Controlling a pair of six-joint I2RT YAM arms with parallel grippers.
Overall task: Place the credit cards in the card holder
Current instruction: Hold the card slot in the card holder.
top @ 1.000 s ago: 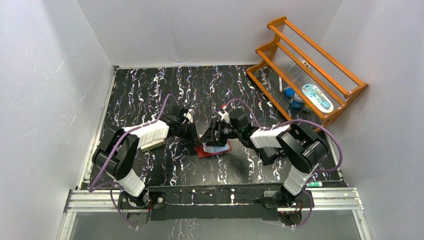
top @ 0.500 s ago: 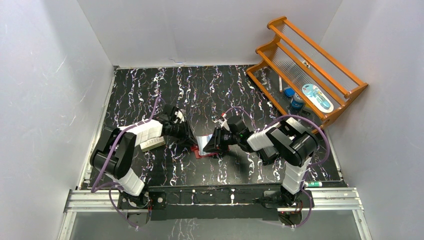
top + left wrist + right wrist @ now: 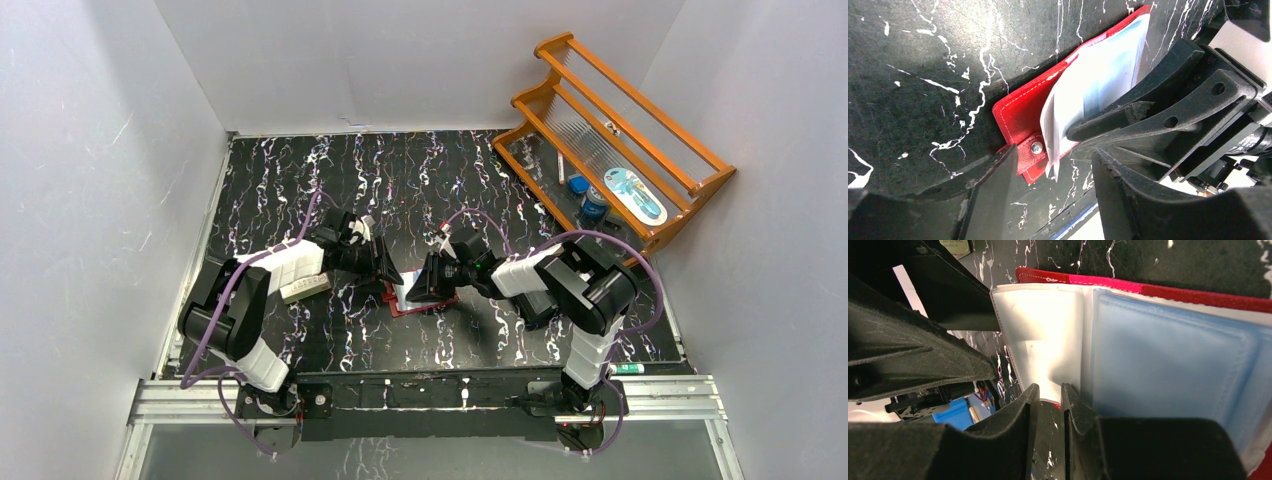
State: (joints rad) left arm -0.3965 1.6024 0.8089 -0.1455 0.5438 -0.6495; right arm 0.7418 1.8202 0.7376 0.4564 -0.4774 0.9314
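The red card holder point(image 3: 418, 303) point(image 3: 1018, 112) lies open on the black marbled table between the two arms. Its clear pocket leaves point(image 3: 1088, 85) point(image 3: 1043, 340) stand up off the cover. My right gripper point(image 3: 428, 280) point(image 3: 1048, 392) is shut on the lower edge of a whitish leaf, both fingers point(image 3: 1108, 120) showing in the left wrist view. A pale blue sheet point(image 3: 1173, 365) fills the pocket beside it; I cannot tell whether it is one of the credit cards. My left gripper point(image 3: 388, 270) point(image 3: 1053, 162) stands open, straddling the holder's snap-button corner point(image 3: 1036, 147) and the leaf's tip, touching neither.
A wooden rack point(image 3: 640, 100) with small items stands at the back right. A pale box point(image 3: 305, 288) lies under the left forearm and a dark box point(image 3: 540, 308) under the right arm. White walls close in three sides.
The left gripper has opened and let go of the pocket leaf. The right gripper has come down to the holder and closed on the leaf.
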